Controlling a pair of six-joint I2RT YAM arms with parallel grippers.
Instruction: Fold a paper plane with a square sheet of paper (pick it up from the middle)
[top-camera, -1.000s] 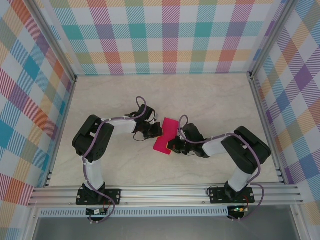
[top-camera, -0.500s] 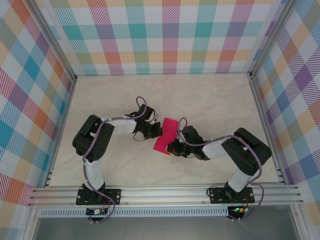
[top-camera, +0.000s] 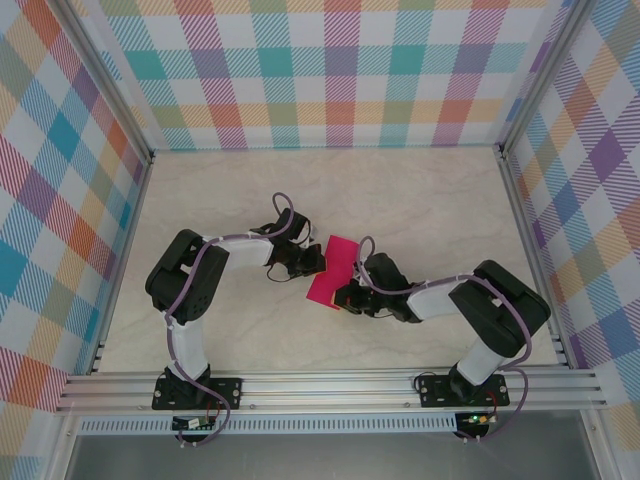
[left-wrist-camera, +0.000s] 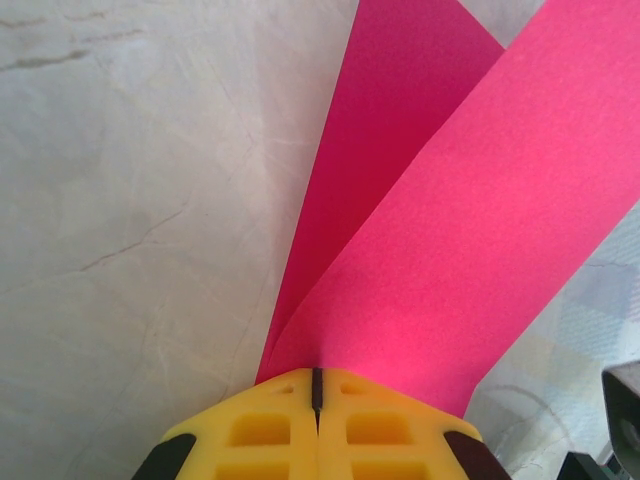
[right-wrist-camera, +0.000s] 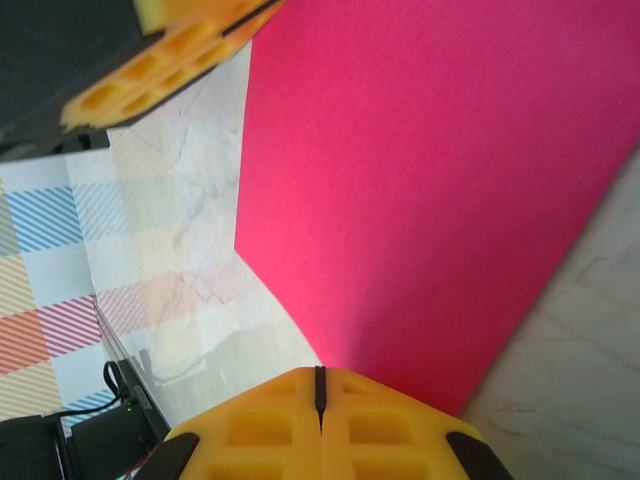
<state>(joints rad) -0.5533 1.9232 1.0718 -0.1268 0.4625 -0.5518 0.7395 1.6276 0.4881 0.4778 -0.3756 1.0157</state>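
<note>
While one sheet of paper (top-camera: 333, 270) sat over the middle of the worktop (top-camera: 430, 200), two arms reached in low from either side, the left arm (top-camera: 195, 275) bent at the elbow and stretched rightward, the right arm (top-camera: 495, 310) bent likewise and stretched leftward. Each pinched it: the left claw (left-wrist-camera: 316, 385) was closed tight on the sheet's left edge, and the right claw (right-wrist-camera: 320, 385) was closed tight on its near right edge. Thin, smooth and magenta-pink, the sheet was folded into a long strip whose two layers fanned apart from the left claw, above a pale, marble-veined surface.
</note>
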